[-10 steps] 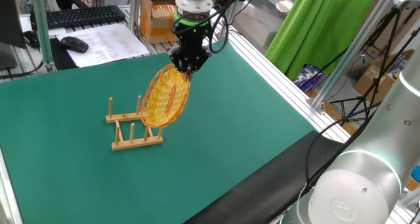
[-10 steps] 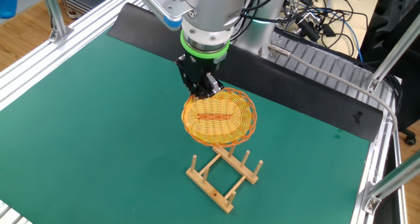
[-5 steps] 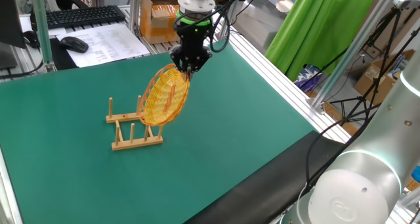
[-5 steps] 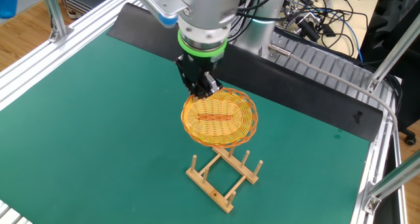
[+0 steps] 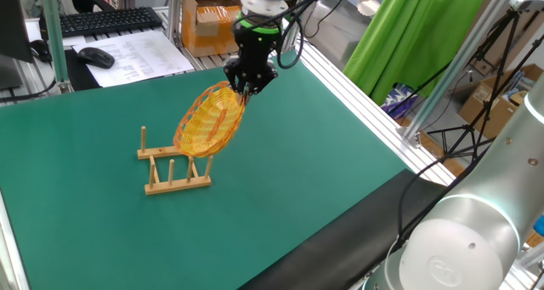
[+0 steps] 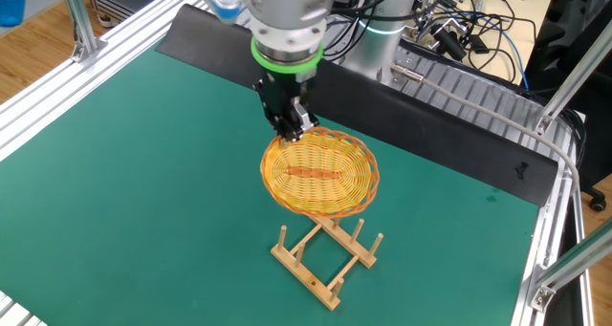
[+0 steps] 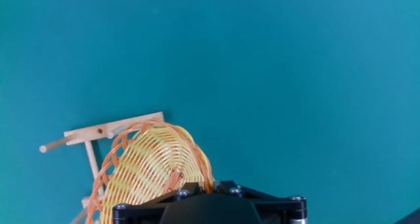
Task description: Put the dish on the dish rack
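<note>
evidently light, stiff and open-weave, the dish point(image 6: 320, 176) hangs tilted above the dish rack point(image 6: 325, 259), gripper point(image 6: 293, 127) clamped on its rim, the sensible hold.

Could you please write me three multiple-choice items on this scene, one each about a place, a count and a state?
1. Where is the round yellow-orange woven wicker dish?
A. Lying flat on the green table mat
B. Held in the air above the small light-wood dish rack
C. Standing upright between the rack's pegs

2. How many upright pegs does each rail of the rack carry?
A. One
B. Four on one, three on the other
C. Six

3. What is the black two-finger gripper doing?
A. Hanging open, away from the dish
B. Shut on the rack's crossbar
C. Shut on the dish's rim

Answers:
1 B: both fixed views show the dish tilted in the air over the rack.
2 B: four pegs stand along one rail, three along the other.
3 C: the fingers pinch the dish's upper rim, and the dish hangs from them.
</note>
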Controlling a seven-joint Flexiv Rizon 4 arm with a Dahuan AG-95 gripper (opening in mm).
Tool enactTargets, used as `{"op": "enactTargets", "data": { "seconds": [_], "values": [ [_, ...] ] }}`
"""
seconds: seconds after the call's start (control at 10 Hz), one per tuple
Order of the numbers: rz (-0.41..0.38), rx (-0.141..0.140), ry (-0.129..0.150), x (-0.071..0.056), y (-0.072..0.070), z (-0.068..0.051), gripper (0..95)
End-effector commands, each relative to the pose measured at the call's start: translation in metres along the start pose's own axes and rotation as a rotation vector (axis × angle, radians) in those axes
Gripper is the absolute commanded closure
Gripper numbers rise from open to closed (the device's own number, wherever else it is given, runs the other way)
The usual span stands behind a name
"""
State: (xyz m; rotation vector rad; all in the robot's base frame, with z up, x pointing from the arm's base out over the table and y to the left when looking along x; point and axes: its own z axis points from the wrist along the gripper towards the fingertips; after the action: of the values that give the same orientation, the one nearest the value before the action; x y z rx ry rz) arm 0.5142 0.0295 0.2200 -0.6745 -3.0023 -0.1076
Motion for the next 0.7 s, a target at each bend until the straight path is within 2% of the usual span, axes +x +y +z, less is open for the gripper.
{"op": "enactTargets", "data": {
  "seconds": [0.1, 0.5, 0.7],
  "values": [
    [0.056, -0.088, 0.053, 0.0002, 0.001, -0.0001, 95.0],
    [0.013, -0.075, 0.034, 0.0002, 0.001, -0.0001, 95.0],
    [-0.038, -0.035, 0.012, -0.0003, 0.006, -0.0059, 95.0]
  ]
}}
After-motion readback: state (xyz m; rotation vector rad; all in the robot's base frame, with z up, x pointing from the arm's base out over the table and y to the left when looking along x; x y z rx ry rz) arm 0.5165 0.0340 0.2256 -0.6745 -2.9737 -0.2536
